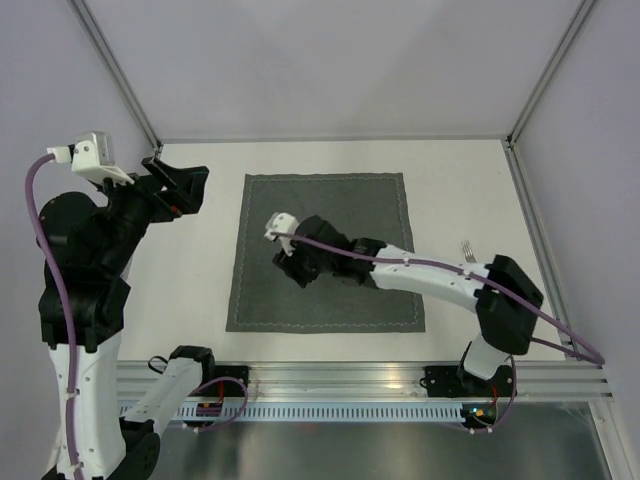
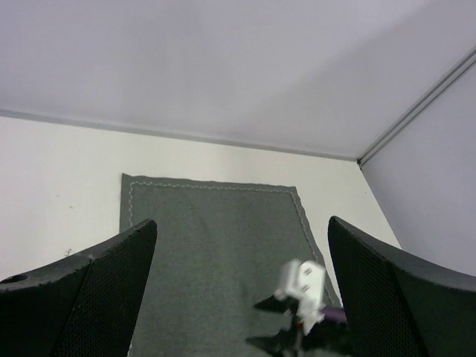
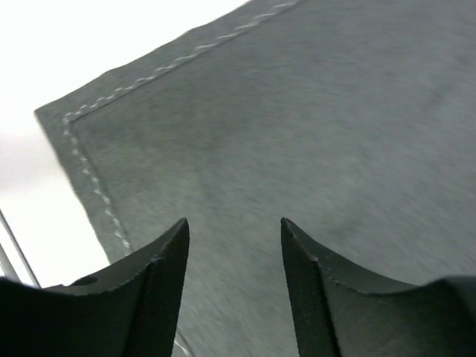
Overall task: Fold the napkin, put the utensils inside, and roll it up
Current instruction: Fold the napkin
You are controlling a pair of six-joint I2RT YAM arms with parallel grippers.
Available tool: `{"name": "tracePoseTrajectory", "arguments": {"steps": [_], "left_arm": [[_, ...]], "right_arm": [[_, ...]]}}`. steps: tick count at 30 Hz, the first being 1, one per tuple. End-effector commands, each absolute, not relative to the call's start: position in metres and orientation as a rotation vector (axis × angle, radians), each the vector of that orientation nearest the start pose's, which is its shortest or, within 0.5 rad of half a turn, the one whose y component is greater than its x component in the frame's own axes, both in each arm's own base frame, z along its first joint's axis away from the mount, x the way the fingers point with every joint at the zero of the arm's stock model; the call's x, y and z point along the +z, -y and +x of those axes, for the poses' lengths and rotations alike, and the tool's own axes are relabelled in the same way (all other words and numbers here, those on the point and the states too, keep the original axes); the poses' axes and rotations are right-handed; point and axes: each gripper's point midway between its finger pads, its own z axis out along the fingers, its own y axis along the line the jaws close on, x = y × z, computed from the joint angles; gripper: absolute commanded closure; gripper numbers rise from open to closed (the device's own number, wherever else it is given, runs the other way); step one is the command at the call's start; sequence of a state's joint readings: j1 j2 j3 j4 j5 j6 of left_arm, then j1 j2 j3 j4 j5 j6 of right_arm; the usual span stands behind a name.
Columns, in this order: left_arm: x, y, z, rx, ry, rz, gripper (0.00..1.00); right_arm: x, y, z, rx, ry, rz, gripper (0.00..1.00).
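Note:
The napkin [image 1: 330, 205] lies flat and unfolded on the white table, a dark grey square with a pale stitched hem; it also shows in the left wrist view [image 2: 208, 223] and the right wrist view [image 3: 297, 111]. My right gripper [image 1: 294, 270] is open well above the napkin's left-middle part, near its left hem [image 3: 234, 222]. My left gripper [image 1: 185, 185] is open and empty, raised off the napkin's far left corner [image 2: 242, 222]. The fork [image 1: 467, 248] lies right of the napkin; only its silver tines show, and the right arm hides the handle.
Pale enclosure walls with metal posts [image 1: 125, 85] stand at the back and sides. A metal rail [image 1: 350, 375] runs along the table's near edge by the arm bases. The right arm [image 1: 430, 280] spans the napkin's right half.

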State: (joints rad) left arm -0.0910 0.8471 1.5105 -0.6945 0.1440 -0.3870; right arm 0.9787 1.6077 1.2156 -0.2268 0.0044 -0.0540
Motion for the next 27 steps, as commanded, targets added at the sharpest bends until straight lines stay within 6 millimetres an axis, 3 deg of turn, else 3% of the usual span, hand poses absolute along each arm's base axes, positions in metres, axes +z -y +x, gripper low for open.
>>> {"name": "tracePoseTrajectory", "arguments": {"steps": [1, 2, 4, 5, 6, 8, 14, 19, 20, 27], "left_arm": [[0.47, 0.053, 0.229, -0.444, -1.626, -0.17, 0.0], [0.471, 0.05, 0.229, -0.432, -1.621, -0.181, 0.0], [0.47, 0.049, 0.227, -0.428, -1.626, -0.188, 0.0], [0.468, 0.048, 0.228, -0.422, -1.629, -0.196, 0.0], [0.466, 0.047, 0.229, -0.42, -1.636, -0.201, 0.0], [0.463, 0.045, 0.229, -0.409, -1.644, -0.21, 0.0], [0.454, 0.039, 0.23, -0.37, -1.665, -0.23, 0.0], [0.447, 0.038, 0.232, -0.359, -1.682, -0.239, 0.0], [0.447, 0.037, 0.232, -0.355, -1.681, -0.24, 0.0], [0.436, 0.029, 0.232, -0.298, -1.702, -0.253, 0.0]], "right_arm": [[0.161, -0.423, 0.249, 0.457, -1.876, -1.157, 0.43], [0.143, -0.442, 0.229, 0.462, -1.87, -1.234, 0.43], [0.141, -0.467, 0.214, 0.482, -1.84, -1.272, 0.46], [0.123, -0.479, 0.199, 0.485, -1.846, -1.326, 0.47], [0.126, -0.49, 0.194, 0.506, -1.836, -1.325, 0.49], [0.107, -0.502, 0.181, 0.518, -1.84, -1.378, 0.5], [0.086, -0.531, 0.162, 0.54, -1.805, -1.443, 0.5], [0.082, -0.558, 0.152, 0.566, -1.762, -1.458, 0.5], [0.073, -0.561, 0.152, 0.56, -1.772, -1.47, 0.5], [0.064, -0.579, 0.149, 0.584, -1.781, -1.473, 0.5]]}}
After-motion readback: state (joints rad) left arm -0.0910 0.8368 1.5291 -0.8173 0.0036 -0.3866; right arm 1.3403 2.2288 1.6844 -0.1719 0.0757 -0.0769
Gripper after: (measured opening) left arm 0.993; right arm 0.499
